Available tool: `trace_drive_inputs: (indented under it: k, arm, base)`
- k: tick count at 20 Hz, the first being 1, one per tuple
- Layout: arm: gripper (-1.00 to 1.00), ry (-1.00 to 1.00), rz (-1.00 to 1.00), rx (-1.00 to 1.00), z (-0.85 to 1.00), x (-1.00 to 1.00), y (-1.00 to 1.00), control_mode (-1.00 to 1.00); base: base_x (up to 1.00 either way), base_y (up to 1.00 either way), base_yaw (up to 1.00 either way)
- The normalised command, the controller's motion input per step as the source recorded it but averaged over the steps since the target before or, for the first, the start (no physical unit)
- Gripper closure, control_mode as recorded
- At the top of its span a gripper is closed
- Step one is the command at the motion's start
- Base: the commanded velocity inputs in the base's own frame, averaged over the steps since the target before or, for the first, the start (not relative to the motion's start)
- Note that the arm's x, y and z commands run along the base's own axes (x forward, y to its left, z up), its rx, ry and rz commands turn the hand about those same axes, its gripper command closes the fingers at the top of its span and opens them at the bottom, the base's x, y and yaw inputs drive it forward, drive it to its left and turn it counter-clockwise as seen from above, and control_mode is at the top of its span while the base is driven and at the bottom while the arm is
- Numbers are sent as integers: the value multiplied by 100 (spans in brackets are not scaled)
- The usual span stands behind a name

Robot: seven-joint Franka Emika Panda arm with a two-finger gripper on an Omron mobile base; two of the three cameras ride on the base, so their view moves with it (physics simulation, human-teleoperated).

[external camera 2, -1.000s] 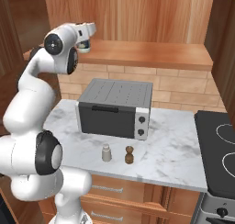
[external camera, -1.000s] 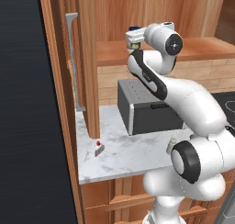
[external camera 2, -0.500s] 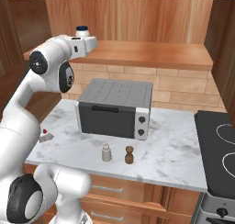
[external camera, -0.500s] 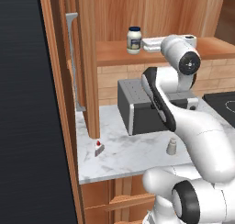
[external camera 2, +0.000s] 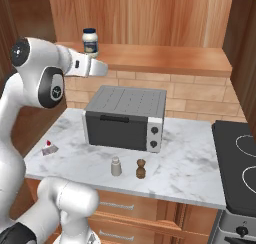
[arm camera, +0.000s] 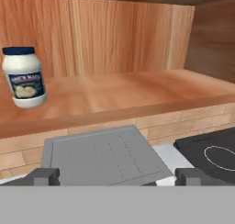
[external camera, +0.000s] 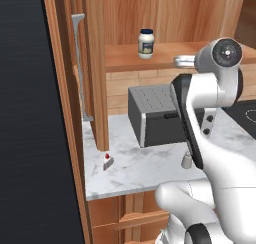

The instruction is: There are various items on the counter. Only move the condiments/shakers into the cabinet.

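Observation:
The white jar [external camera: 146,43] with the dark blue lid [external camera 2: 90,41] stands upright on the cabinet's plank shelf [external camera 2: 160,59], near its left end; the hand view has this jar [arm camera: 25,77] at the left. My gripper [arm camera: 117,176] is open and holds nothing. It hangs in front of the shelf edge above the toaster oven, to the right of the jar and apart from it [external camera 2: 103,67]. On the counter [external camera 2: 185,170] the grey shaker [external camera 2: 116,166] and the brown pepper mill [external camera 2: 141,169] stand side by side in front of the oven. The shaker [external camera: 187,160] peeks out beside my arm.
The dark grey toaster oven [external camera 2: 125,117] sits on the counter under the shelf. A tiny red-topped white wedge [external camera 2: 48,147] lies near the counter's left end. A black stove top [external camera 2: 240,163] borders the counter on the right. A tall wooden panel [external camera: 95,68] stands left of the cabinet.
My hand has drawn back from the jar and swung right along the shelf front. The jar stays standing on the shelf. Shaker, mill and wedge have not moved.

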Motion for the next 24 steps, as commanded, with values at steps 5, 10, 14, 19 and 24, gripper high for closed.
trace_drive_inputs:
  k: [5, 10, 14, 19, 24]
  arm:
    - [-100, 72, -1, 8, -90, -42, -45, -100]
    - [-100, 60, 6, 0, -81, -10, -12, -100]
    - [-100, 2, 0, 0, -11, 0, 0, -100]
    - [-100, 16, 0, 0, -97, 0, 0, -100]
    - [-100, 1, 0, 0, -94, 0, 0, -100]
  base:
    - [0, 0, 0]
    - [0, 0, 0]
    - [0, 0, 0]
    - [0, 0, 0]
    - [0, 0, 0]
